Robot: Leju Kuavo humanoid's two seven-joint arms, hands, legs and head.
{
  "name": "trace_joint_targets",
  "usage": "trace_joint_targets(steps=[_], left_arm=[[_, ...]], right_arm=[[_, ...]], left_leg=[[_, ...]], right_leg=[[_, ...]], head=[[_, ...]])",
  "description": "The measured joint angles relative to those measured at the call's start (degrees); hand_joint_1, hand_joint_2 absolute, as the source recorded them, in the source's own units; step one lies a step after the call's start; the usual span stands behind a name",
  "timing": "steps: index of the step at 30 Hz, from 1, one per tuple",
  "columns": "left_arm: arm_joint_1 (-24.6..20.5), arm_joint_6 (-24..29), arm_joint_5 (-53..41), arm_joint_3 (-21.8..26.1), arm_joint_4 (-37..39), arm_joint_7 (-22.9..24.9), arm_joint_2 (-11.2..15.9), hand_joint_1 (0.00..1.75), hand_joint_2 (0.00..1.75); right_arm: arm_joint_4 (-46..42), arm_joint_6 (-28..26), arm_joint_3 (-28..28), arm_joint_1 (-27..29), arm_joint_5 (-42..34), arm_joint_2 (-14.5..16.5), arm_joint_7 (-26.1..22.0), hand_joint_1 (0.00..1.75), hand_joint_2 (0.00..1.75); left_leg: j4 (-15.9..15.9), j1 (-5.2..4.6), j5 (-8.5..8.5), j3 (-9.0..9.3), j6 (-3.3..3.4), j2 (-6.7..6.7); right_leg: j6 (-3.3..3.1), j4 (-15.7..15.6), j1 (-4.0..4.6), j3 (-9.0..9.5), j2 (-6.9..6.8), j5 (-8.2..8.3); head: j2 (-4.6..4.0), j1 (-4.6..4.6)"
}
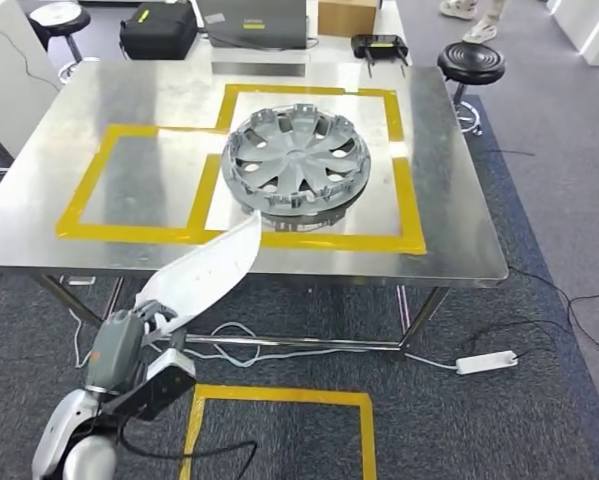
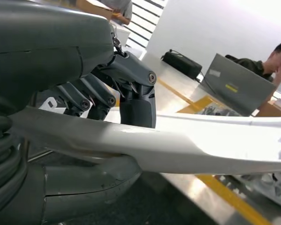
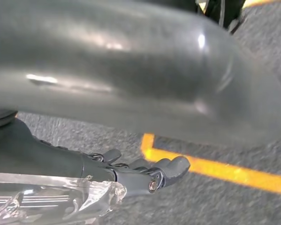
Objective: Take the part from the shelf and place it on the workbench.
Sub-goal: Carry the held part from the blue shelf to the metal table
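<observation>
The part (image 1: 209,270), a long white curved panel, is held in the left hand (image 1: 141,330), whose thumb and dark fingers (image 2: 96,96) clamp its near end from both faces. From the hand it reaches forward and to the right, and its far tip lies over the near edge of the workbench (image 1: 447,200), just in front of a grey wheel cover (image 1: 296,165). Whether the tip touches the metal top cannot be told. The wheel cover sits beyond the hand inside a yellow taped rectangle (image 1: 409,205) on the workbench, with a second taped square beside it straight ahead of the hand.

The right hand (image 3: 146,176) hangs low over dark carpet (image 3: 216,201) near a yellow floor line (image 3: 216,171), its fingers lying loosely extended and holding nothing.

Farther off past the workbench stand a black bag (image 1: 158,30), a grey laptop (image 1: 262,22), a black controller (image 1: 380,46) and a round black stool (image 1: 471,63). A seated person (image 2: 269,61) is behind the laptop
</observation>
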Motion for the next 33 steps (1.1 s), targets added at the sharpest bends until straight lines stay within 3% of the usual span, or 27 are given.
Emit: trace_joint_targets(steps=[2,3,5,7,8,9,10,12,13,14,15,16,17,18,19,20,22,23,24,27,28,29,31,33], left_arm=[[-0.1,0.1,0.0,0.0,0.0,0.0,0.0,1.75,1.75],[-0.1,0.0,0.1,0.1,0.0,0.0,0.0,1.75,1.75],[0.0,0.0,0.1,0.2,0.0,0.1,-0.1,1.75,1.75],[0.0,0.0,0.1,0.2,0.0,0.1,-0.1,1.75,1.75],[0.0,0.0,0.1,0.3,0.0,0.2,-0.1,1.75,1.75],[-0.1,-0.1,0.2,0.5,0.0,0.5,-0.4,1.75,1.75],[-0.2,-0.2,0.3,0.8,0.0,0.9,-0.8,1.75,1.75],[-0.6,-0.6,0.7,1.5,-0.1,1.9,-1.5,1.75,1.75],[-0.8,-0.8,0.9,1.8,-0.2,2.3,-1.6,1.75,1.75],[-1.0,-0.8,1.1,2.1,-0.4,2.7,-1.6,1.75,1.75],[-1.3,-0.9,1.4,2.5,-0.5,3.1,-1.5,1.75,1.75],[-1.6,-0.9,1.7,2.9,-0.7,3.4,-1.5,1.75,1.75],[-1.9,-0.9,2.0,3.4,-0.7,3.7,-1.4,1.75,1.75],[-2.1,-0.9,2.2,4.0,-0.8,4.1,-1.4,1.75,1.75],[-2.3,-0.8,2.4,4.6,-0.7,4.4,-1.4,1.75,1.75],[-2.4,-0.8,2.6,5.1,-0.7,4.6,-1.4,1.75,1.75],[-2.6,-0.5,2.9,6.1,-0.6,5.4,-1.4,1.75,1.75],[-2.8,-0.2,3.1,6.7,-0.6,5.9,-1.4,1.75,1.75],[-2.9,0.2,3.3,7.2,-0.5,6.3,-1.4,1.75,1.75],[-3.1,0.7,3.8,9.1,0.2,7.2,-1.5,1.75,1.75],[-3.2,0.8,3.7,9.7,0.5,7.5,-1.5,1.75,1.75],[-3.5,0.9,3.6,10.3,0.8,7.8,-1.5,1.75,1.75],[-4.2,1.1,3.2,11.4,1.2,8.3,-1.5,1.75,1.75],[-4.9,1.4,2.7,12.7,1.8,8.3,-1.5,1.75,1.75]], right_arm=[[0.0,0.1,0.2,-0.5,0.4,0.0,-0.1,0.0,0.0],[0.0,0.1,0.3,-0.6,0.5,0.0,-0.1,0.0,0.0],[0.0,0.1,0.5,-0.6,0.7,0.0,-0.1,0.0,0.0],[0.0,0.1,0.5,-0.6,0.7,0.0,-0.1,0.0,0.0],[0.0,0.1,0.6,-0.5,0.8,0.0,-0.1,0.0,0.0],[0.0,0.2,0.7,-0.3,0.9,-0.1,-0.1,0.0,0.0],[0.0,0.2,0.9,0.0,1.0,-0.1,-0.1,0.0,0.0],[0.1,0.3,1.2,0.5,1.3,-0.1,0.0,0.0,0.0],[0.1,0.4,1.3,0.4,1.4,-0.1,0.0,0.0,0.0],[0.1,0.4,1.4,0.1,1.4,-0.1,0.1,0.0,0.0],[0.1,0.4,1.5,-0.3,1.5,-0.1,0.1,0.0,0.0],[0.1,0.4,1.6,-0.6,1.6,-0.1,0.1,0.0,0.0],[0.1,0.4,1.7,-0.7,1.7,0.0,0.1,0.0,0.0],[0.1,0.4,1.7,-0.6,1.7,0.0,0.1,0.0,0.0],[0.1,0.4,1.7,-0.4,1.8,0.0,0.2,0.0,0.0],[0.1,0.4,1.7,-0.2,1.8,0.0,0.2,0.0,0.0],[0.1,0.5,1.8,0.1,1.8,0.1,0.3,0.0,0.0],[0.1,0.6,1.8,0.1,1.8,0.1,0.3,0.0,0.0],[0.2,0.7,1.8,0.2,1.8,0.2,0.3,0.0,0.0],[0.3,1.0,1.7,0.3,1.5,0.3,0.6,0.0,0.0],[0.3,1.0,1.7,0.3,1.4,0.3,0.8,0.0,0.0],[0.3,1.1,1.7,0.1,1.4,0.4,1.0,0.0,0.0],[0.3,1.0,1.8,-0.4,1.4,0.4,1.1,0.0,0.0],[0.3,1.0,1.9,-1.0,1.6,0.4,1.0,0.0,0.0]], left_leg=[[0.0,-0.22,-1.73,2.36,0.88,0.38],[0.0,-0.33,-2.67,3.44,1.23,0.47],[0.0,-0.4,-3.87,4.72,1.49,0.48],[0.0,-0.4,-4.16,5.05,1.55,0.45],[0.0,-0.39,-4.7,5.7,1.57,0.25],[0.0,-0.35,-6.22,7.46,1.49,-0.33],[0.1,-0.34,-8.09,9.48,1.36,-1.05],[-0.3,-0.26,-11.8,13.48,0.75,-2.72],[-0.5,-0.19,-12.31,14.28,0.39,-3.12],[0.0,-0.12,-11.94,14.44,0.0,-3.39],[2.1,-0.07,-10.59,13.59,-0.35,-2.97],[5.8,-0.14,-8.5,11.41,-0.69,-1.91],[10.3,-0.24,-6.72,8.35,-0.97,-0.72],[14.3,-0.32,-6.11,4.93,-1.17,0.57],[16.9,-0.38,-7.15,1.83,-1.29,1.34],[18.0,-0.42,-9.56,-0.73,-1.27,1.6],[17.1,-0.49,-14.56,-4.35,-1.05,1.74],[15.3,-0.54,-15.14,-5.42,-0.87,1.78],[12.4,-0.64,-12.97,-6.07,-0.63,1.91],[2.6,-1.1,3.93,-7.36,0.21,2.96],[1.6,-1.2,6.9,-7.75,0.31,3.14],[1.8,-1.22,6.95,-7.96,0.32,3.0],[2.8,-1.01,5.4,-7.67,0.62,2.59],[2.7,-0.81,4.25,-6.77,1.17,2.32]], right_leg=[[0.51,6.8,0.11,-4.76,-3.68,-0.04],[0.72,9.3,0.12,-7.4,-4.92,-1.51],[0.87,11.5,0.1,-10.56,-5.62,-4.57],[0.9,11.6,0.1,-11.12,-5.66,-5.52],[0.96,11.2,0.08,-11.73,-5.65,-6.83],[1.11,8.2,-0.02,-12.47,-5.34,-5.38],[1.26,4.4,-0.19,-13.25,-4.67,-1.39],[0.91,-2.1,-0.19,-13.46,-3.64,7.02],[0.41,-2.5,-0.01,-13.0,-3.6,8.73],[-0.2,-2.2,0.18,-12.25,-3.94,7.77],[-0.65,-2.5,0.2,-11.5,-4.24,6.97],[-1.07,-3.0,0.13,-10.42,-4.58,6.14],[-1.38,-3.6,0.02,-9.07,-4.92,5.31],[-1.6,-4.4,-0.04,-7.51,-5.38,4.41],[-1.77,-5.1,-0.04,-5.79,-5.87,3.48],[-1.85,-5.9,-0.03,-3.99,-6.31,2.56],[-1.81,-7.3,-0.05,0.08,-6.88,0.82],[-1.65,-8.0,-0.08,2.21,-7.0,-0.12],[-1.45,-8.5,-0.09,4.28,-7.07,-1.15],[-0.74,-8.6,0.28,7.92,-7.06,-5.02],[-0.53,-8.6,0.44,8.5,-7.07,-6.34],[-0.32,-8.7,0.56,9.14,-7.14,-7.42],[0.05,-9.1,0.47,10.24,-7.28,-8.98],[0.4,-4.6,0.45,8.19,-6.92,-11.38]], head=[[-0.01,0.43],[-0.02,0.56],[-0.02,0.61],[-0.02,0.64],[-0.02,0.72],[-0.01,0.85],[-0.01,1.09],[-0.01,1.4],[-0.01,1.5],[0.0,1.5],[0.0,1.46],[0.0,1.36],[0.0,1.2],[0.0,1.02],[0.0,0.87],[-0.01,0.88],[0.0,0.88],[0.0,0.89],[0.0,0.85],[-0.03,0.55],[-0.03,0.59],[-0.03,0.67],[0.0,1.01],[0.0,1.23]])
